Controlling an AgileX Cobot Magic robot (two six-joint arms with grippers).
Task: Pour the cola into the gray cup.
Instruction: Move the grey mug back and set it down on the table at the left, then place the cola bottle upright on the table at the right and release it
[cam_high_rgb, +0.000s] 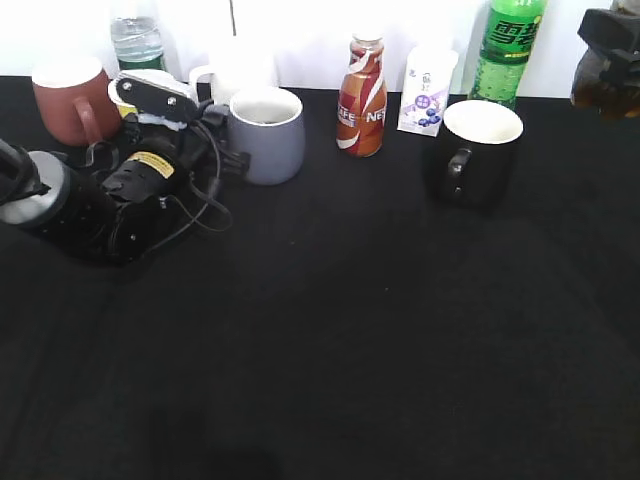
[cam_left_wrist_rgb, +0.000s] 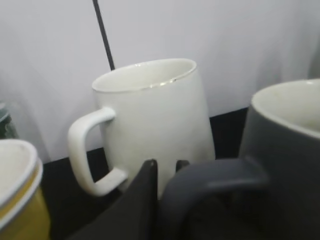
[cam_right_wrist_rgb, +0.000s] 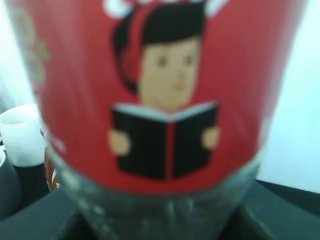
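The gray cup (cam_high_rgb: 268, 135) stands upright at the back left of the black table, with a white inside. My left gripper (cam_high_rgb: 222, 150) is opening around its loop handle. In the left wrist view the handle (cam_left_wrist_rgb: 210, 180) sits between the dark fingers (cam_left_wrist_rgb: 167, 167), and the gray cup's body (cam_left_wrist_rgb: 285, 150) is on the right. My right gripper (cam_high_rgb: 608, 40) is raised at the far right edge and shut on the cola (cam_high_rgb: 600, 88). The cola's red label (cam_right_wrist_rgb: 165, 75) fills the right wrist view, with clear plastic below it. Its cap is out of view.
A black mug (cam_high_rgb: 480, 150), a Nescafe bottle (cam_high_rgb: 362, 97), a small carton (cam_high_rgb: 428, 90) and a green soda bottle (cam_high_rgb: 508, 50) stand along the back. A white mug (cam_high_rgb: 235, 70) (cam_left_wrist_rgb: 155, 115), a brown mug (cam_high_rgb: 70, 100) and a yellow cup (cam_left_wrist_rgb: 20, 200) crowd the gray cup.
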